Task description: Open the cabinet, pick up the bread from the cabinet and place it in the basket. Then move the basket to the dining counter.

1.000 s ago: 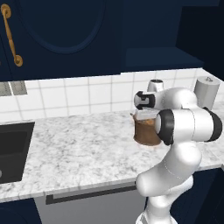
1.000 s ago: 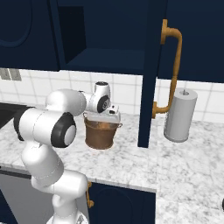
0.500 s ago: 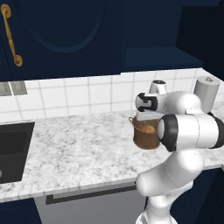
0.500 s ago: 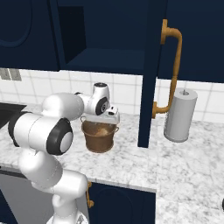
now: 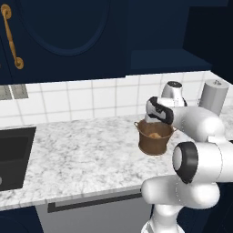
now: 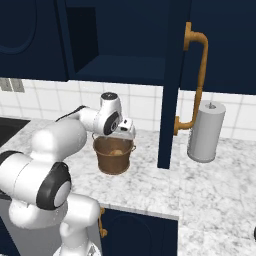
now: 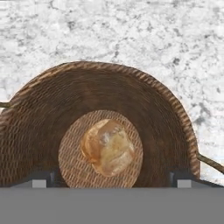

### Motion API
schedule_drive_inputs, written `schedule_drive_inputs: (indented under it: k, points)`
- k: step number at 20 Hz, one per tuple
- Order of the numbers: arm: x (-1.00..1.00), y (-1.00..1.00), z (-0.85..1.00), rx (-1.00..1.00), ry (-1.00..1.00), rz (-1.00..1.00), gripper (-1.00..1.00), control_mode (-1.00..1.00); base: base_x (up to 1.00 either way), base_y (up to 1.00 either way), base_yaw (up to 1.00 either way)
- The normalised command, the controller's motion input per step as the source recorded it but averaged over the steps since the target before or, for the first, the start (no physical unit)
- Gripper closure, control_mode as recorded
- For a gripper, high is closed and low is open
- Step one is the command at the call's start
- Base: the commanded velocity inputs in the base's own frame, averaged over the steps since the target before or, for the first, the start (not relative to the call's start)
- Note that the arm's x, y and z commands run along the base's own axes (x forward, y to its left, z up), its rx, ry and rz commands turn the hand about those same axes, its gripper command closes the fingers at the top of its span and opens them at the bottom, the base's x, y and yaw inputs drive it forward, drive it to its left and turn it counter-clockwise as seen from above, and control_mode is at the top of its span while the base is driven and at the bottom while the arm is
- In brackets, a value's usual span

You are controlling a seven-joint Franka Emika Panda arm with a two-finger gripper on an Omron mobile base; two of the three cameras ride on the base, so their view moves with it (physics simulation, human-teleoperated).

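Note:
The copper-brown basket [image 5: 154,142] [image 6: 113,157] stands on the marble worktop, below the open navy cabinet [image 6: 125,42]. The bread [image 7: 108,146], a golden-brown lump, lies loose on the basket's woven floor [image 7: 131,78]; it also shows inside the rim [image 5: 155,134] [image 6: 116,152]. My gripper [image 5: 154,123] [image 6: 121,137] [image 7: 109,180] hangs just above the basket's mouth, pointing down. It is open, its fingertips [image 7: 40,180] wide apart on either side of the bread and not touching it. The dining counter is out of view.
The cabinet door [image 6: 170,85] stands open edge-on right of the basket, its brass handle [image 6: 196,75] facing right. A tall grey cylinder [image 6: 205,131] [image 5: 213,95] stands beyond it. A black sink [image 5: 13,157] lies at the left. A closed navy door [image 5: 68,36] hangs above.
The arm's elbow has swung down and toward the base while the hand stayed over the basket. The jaws spread slightly wider. The bread rests in the basket.

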Motion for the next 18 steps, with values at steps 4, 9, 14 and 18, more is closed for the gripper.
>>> schedule_drive_inputs:
  k: [4, 9, 14, 18]
  points:
    - [-0.55, 0.00, 0.54, 0.00, -0.02, -0.26, -1.00, -1.00, 0.00, 0.00, 0.00]
    - [-0.43, -0.04, 0.28, 0.01, 0.10, -0.43, -1.00, -1.00, 0.00, 0.00, 0.00]
    - [-0.40, -0.17, 0.02, 0.09, 0.02, -0.40, -1.00, -1.00, 0.00, 0.00, 0.00]
    - [-0.42, -0.16, 0.00, 0.13, -0.01, -0.31, -1.00, -1.00, 0.00, 0.00, 0.00]
